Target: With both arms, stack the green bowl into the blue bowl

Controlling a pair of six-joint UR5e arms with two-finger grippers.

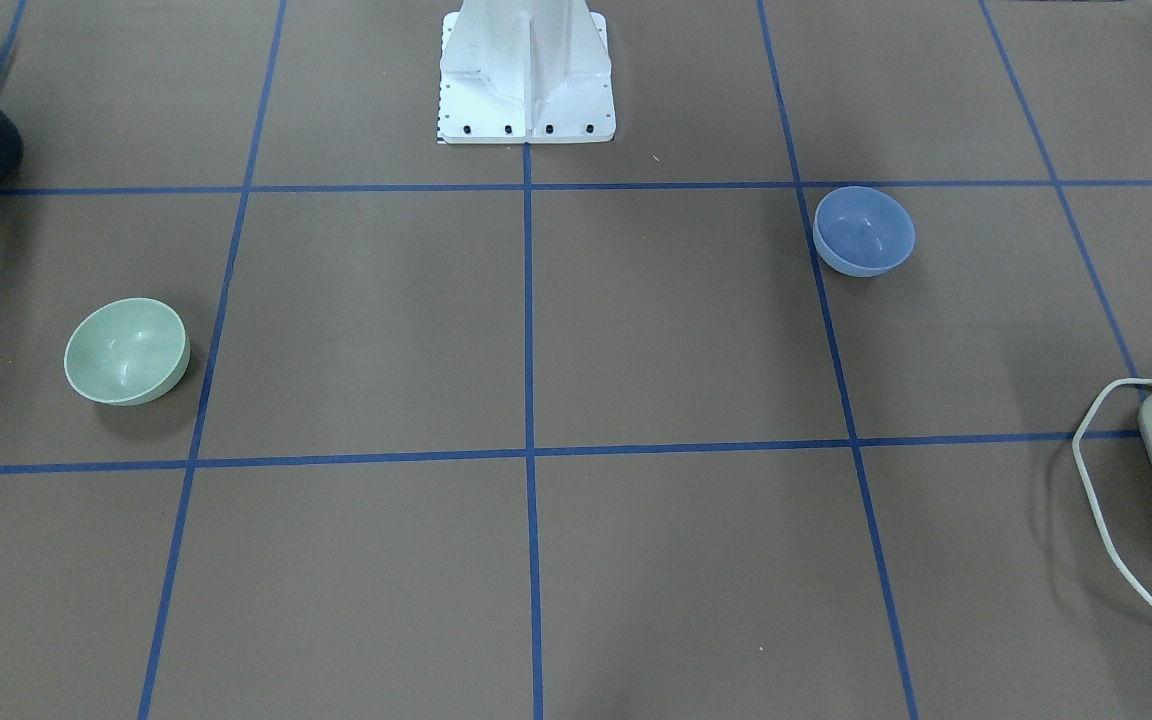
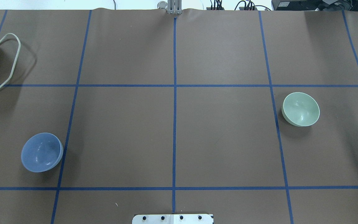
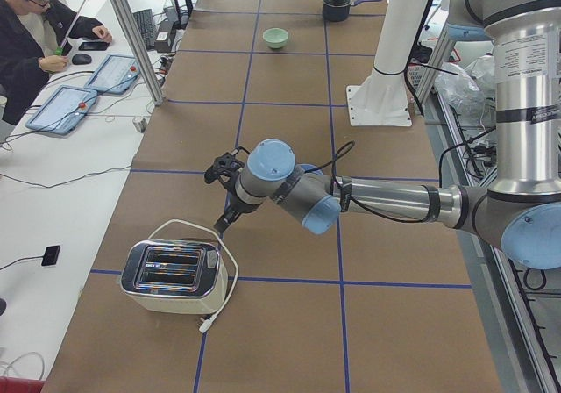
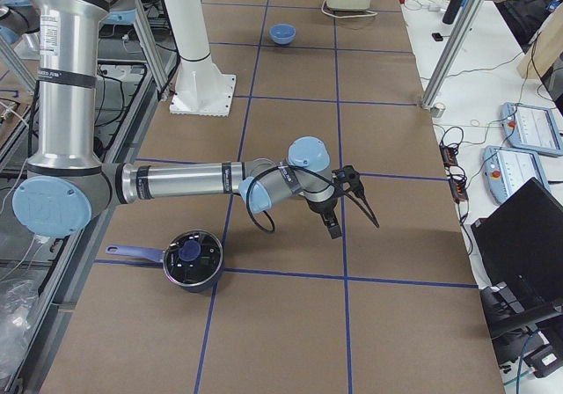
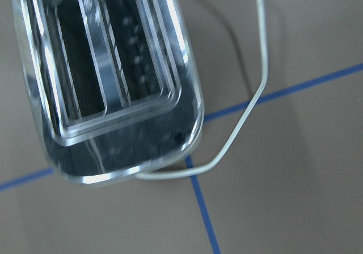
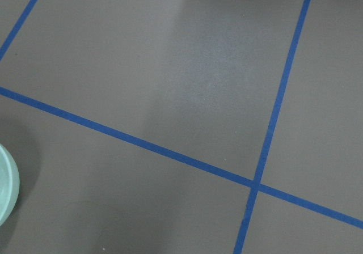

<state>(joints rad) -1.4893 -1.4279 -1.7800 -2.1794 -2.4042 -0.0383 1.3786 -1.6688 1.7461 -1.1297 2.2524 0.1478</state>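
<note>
Blue bowl [image 2: 41,152] upright, nearest base, robot's left side. Green bowl [image 2: 301,109] upright, farther out on right, well apart; likely one bowl per arm. Your top views show neither arm. Left gripper [image 3: 224,217] hangs over toaster [image 5: 108,78], right gripper [image 4: 352,209] beside green bowl, only its rim in wrist view. Finger spread: you cannot tell for either gripper, since only side views show them.

- Light is even and bright, from above; soft shadows lie beside green bowl [image 1: 126,350] and blue bowl [image 1: 863,230].
- Toaster [image 5: 108,78] is blurred, with glare streaks on its chrome.
- Right wrist view is slightly soft.
</note>
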